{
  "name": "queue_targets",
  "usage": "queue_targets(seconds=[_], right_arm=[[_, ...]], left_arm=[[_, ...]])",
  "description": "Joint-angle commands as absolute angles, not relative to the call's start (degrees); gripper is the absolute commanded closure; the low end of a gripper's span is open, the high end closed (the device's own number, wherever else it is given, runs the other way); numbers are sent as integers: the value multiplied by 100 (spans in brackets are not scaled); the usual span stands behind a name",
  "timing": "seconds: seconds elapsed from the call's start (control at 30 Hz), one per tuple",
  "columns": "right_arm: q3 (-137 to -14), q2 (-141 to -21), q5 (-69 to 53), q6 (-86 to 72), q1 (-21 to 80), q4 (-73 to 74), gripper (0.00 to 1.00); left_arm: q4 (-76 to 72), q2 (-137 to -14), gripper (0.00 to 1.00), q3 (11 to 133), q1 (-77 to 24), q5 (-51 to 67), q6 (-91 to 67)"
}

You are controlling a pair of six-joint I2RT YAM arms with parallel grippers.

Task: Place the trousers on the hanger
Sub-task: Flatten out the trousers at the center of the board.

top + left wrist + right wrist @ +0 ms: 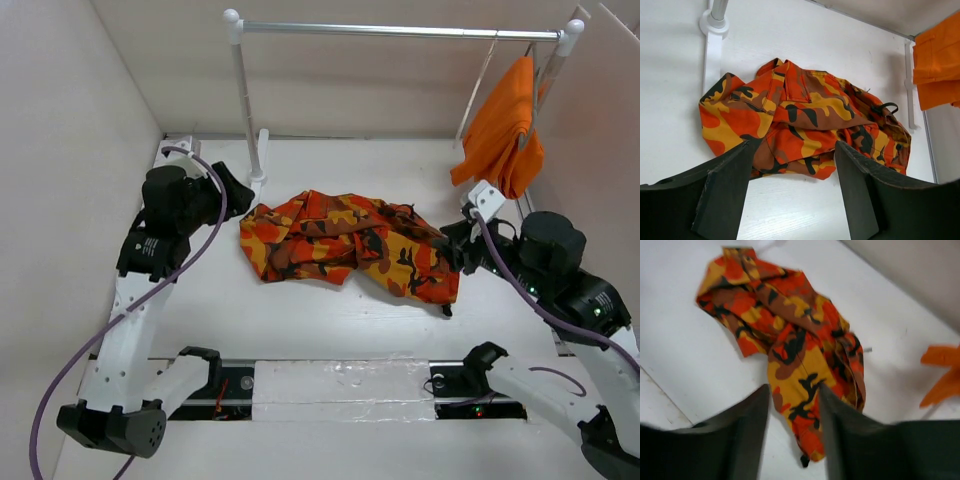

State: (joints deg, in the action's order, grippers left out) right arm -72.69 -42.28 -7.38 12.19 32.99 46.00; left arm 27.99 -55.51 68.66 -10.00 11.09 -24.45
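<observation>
Jaws of the right gripper [794, 390]: moderately parted, empty, at the right end of the trousers [345, 245]. The trousers lie crumpled mid-desk [300, 320], long axis running left to right. Jaws of the left gripper [794, 146]: wide, empty, raised off the left end. The right gripper is nearer, reaching inward and pitched down.

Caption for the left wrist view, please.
Open left gripper above crumpled trousers on the table, rail post behind.

Trousers [350, 245] are reading as matt woven cloth, rumpling softly. Orange garment [500, 125] is looking like plain matt cloth too. Rail [400, 31] is gleaming as polished metal. Table [300, 320] is showing smooth white, faintly sheened. Left gripper [794, 150] fingers [725, 195] are appearing matt black.
</observation>
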Motion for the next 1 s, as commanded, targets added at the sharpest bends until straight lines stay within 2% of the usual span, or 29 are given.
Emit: queue_targets(seconds=[0.0, 0.07, 0.13, 0.2, 0.23, 0.27, 0.3, 0.33, 0.37, 0.4, 0.43, 0.5, 0.53, 0.57, 0.6, 0.63, 0.67, 0.7, 0.73, 0.83, 0.97], right_arm=[[-7137, -4464, 217, 871, 3278, 5131, 51], [-7111, -4535, 632, 651, 3278, 5264, 32], [-7040, -4605, 903, 493, 3278, 5352, 31], [-6830, -4606, 1054, 361, 3226, 5318, 58], [-6733, -4614, 1098, 256, 3147, 5291, 73], [-6628, -4597, 1133, 168, 3146, 5256, 99], [-6383, -4588, 1160, 71, 3016, 5204, 100], [-6250, -4597, 1134, 18, 2954, 5177, 100], [-6127, -4597, 1116, -226, 2892, 5168, 100], [-5865, -4579, 1099, -307, 2744, 5159, 100], [-5723, -4579, 959, -412, 2655, 5116, 100], [-5477, -4527, 775, -535, 2392, 5098, 85], [-5302, -4500, 704, -536, 2304, 5106, 74], [-5222, -4474, 668, -545, 2224, 5106, 53], [-5134, -4413, 624, -554, 2145, 5124, 45], [-4950, -4377, 581, -562, 1988, 5115, 37], [-4844, -4351, 537, -562, 1908, 5089, 27], [-4756, -4351, 423, -580, 1812, 5071, 24], [-4572, -4351, 361, -589, 1610, 5045, 20], [-4237, -4403, 45, -633, 1302, 4703, 18], [-3807, -4596, -483, -659, 565, 4045, 17]], left_arm=[[2505, -5686, 38, 6952, -976, 1292, -2312], [2453, -5800, 39, 7206, -976, 1397, -2277], [2251, -6037, 41, 7583, -976, 1817, -2285], [1733, -6378, 45, 7751, -1098, 2300, -2460], [1540, -6511, 59, 7804, -1099, 2520, -2574], [1103, -6634, 69, 7700, -1099, 2801, -2915], [890, -6749, 76, 7490, -1212, 3108, -3048], [757, -6776, 91, 7062, -1422, 2842, -3067], [904, -6785, 97, 6901, -1754, 2317, -2972], [940, -6916, 100, 6708, -2567, 1085, -2762], [975, -7047, 100, 6410, -2888, 594, -2742], [1387, -7451, 100, 6372, -3251, -128, -3012], [1502, -7427, 96, 6233, -3382, -158, -3189], [1381, -7288, 88, 6023, -3384, -193, -3347], [1241, -6868, 78, 5725, -3384, -159, -3557], [1126, -6655, 61, 5147, -3384, -184, -3942], [1116, -6427, 55, 4881, -3384, -272, -4112], [1151, -6077, 46, 4617, -3384, -307, -4244], [1247, -5934, 42, 4118, -3384, -334, -4480], [1257, -5599, 37, 3326, -3384, -325, -4728], [680, -5704, 33, 2875, -3384, -115, -4939]])
